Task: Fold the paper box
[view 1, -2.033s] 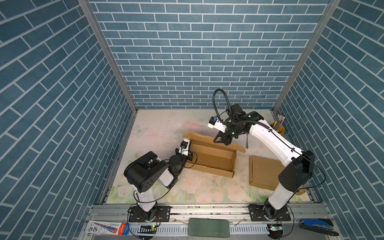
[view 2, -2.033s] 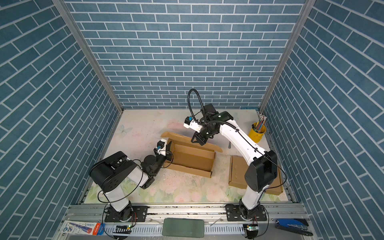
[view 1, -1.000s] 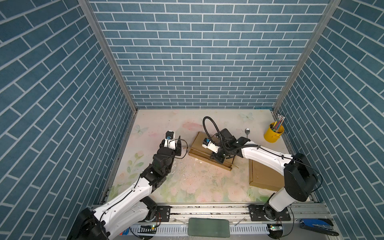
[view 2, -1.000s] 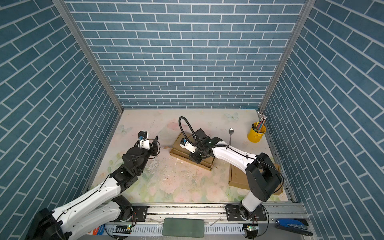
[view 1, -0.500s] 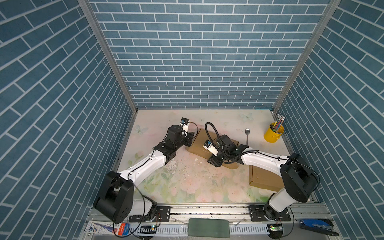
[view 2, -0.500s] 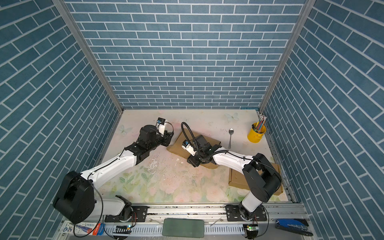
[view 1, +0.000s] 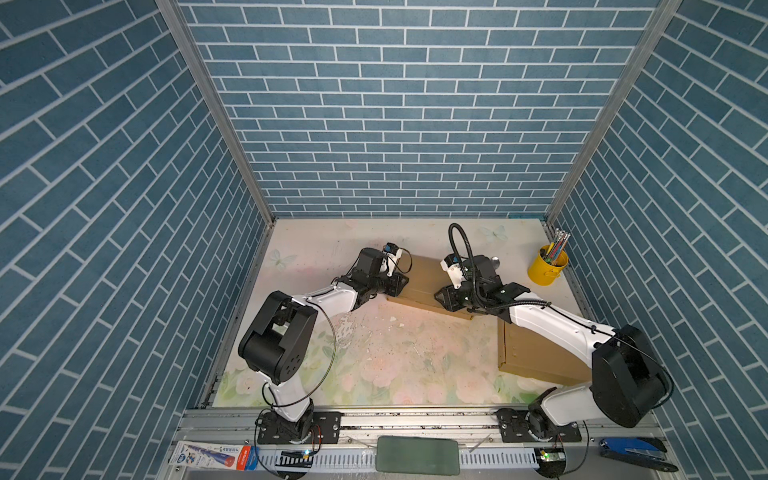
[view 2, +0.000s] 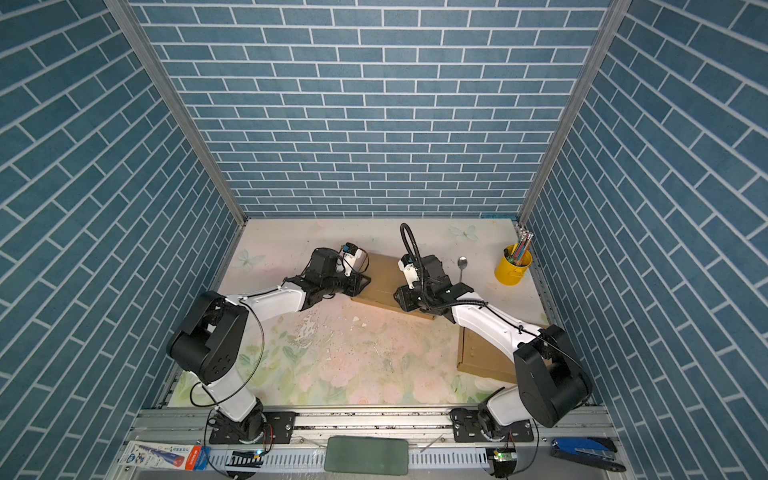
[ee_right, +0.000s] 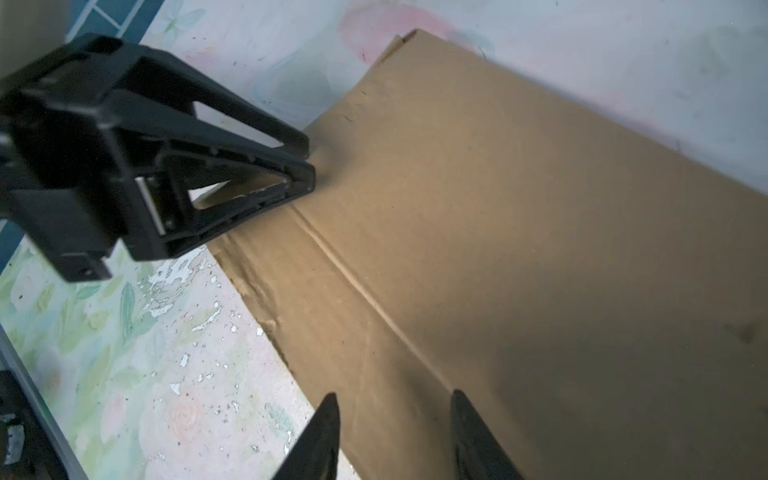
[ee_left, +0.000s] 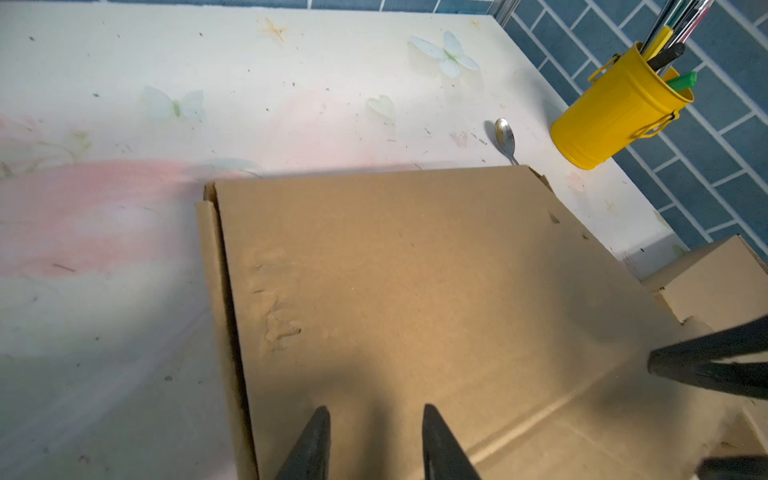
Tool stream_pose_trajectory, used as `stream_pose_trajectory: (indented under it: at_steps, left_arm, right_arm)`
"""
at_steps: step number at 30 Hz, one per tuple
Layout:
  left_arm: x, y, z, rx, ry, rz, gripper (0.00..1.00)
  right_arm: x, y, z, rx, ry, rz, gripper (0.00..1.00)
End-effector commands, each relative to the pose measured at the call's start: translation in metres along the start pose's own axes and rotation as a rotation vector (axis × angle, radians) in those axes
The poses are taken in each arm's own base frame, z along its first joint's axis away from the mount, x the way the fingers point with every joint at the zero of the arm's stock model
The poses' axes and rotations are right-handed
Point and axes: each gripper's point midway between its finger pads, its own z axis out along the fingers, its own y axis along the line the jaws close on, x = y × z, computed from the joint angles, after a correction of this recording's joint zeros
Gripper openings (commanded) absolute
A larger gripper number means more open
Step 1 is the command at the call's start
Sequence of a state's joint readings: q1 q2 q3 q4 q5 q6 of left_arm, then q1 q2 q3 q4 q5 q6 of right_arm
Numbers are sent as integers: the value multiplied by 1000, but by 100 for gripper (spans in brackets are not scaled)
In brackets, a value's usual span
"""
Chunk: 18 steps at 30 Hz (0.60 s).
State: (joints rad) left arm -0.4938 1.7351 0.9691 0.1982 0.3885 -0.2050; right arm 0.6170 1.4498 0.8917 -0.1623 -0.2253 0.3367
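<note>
Nearest the camera, well in front of the paper box, a dark green pad (view 1: 417,455) and a blue hand tool (view 1: 631,449) lie on the metal rail beyond the table's (view 1: 395,365) edge. Closer to the paper box, on its front right, a second cardboard box (view 1: 536,353) lies flat on the flowered table, partly under the right arm. The paper box (view 1: 424,278) itself sits closed and flat on the table between the two arms in both top views, turned at a slight angle. The right end effector (ee_right: 394,395) is low over the box's front right corner, its fingers spread with only the brown lid and a fold line showing between them; whether the tips touch the cardboard cannot be told. The left end effector (ee_left: 376,408) is at the box's left end, fingers likewise spread over the lid with nothing pinched between them; in the right wrist view its tips (ee_right: 307,166) lie right at the lid's left edge. Behind the box to the right a spoon (ee_left: 505,135) lies just beside its far edge, and further right of that a yellow cup (view 1: 547,270) stands upright, holding pens (view 1: 559,241).
</note>
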Motion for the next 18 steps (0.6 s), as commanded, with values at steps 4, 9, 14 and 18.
stream_pose_trajectory:
  at_steps: [4,9,14,18]
  left_arm:
    - [26,12,11,-17,56,-16,37]
    - [43,25,18,-71,104,-25,36]
    - [43,26,16,-83,124,-16,37]
    - [13,14,1,-67,59,3,43]
  right_arm:
    - [21,-31,21,115,19,212,42]
    - [39,-52,40,186,87,295,40]
    - [20,-47,26,155,50,294,40]
    - [-3,-64,-14,193,-53,295,46]
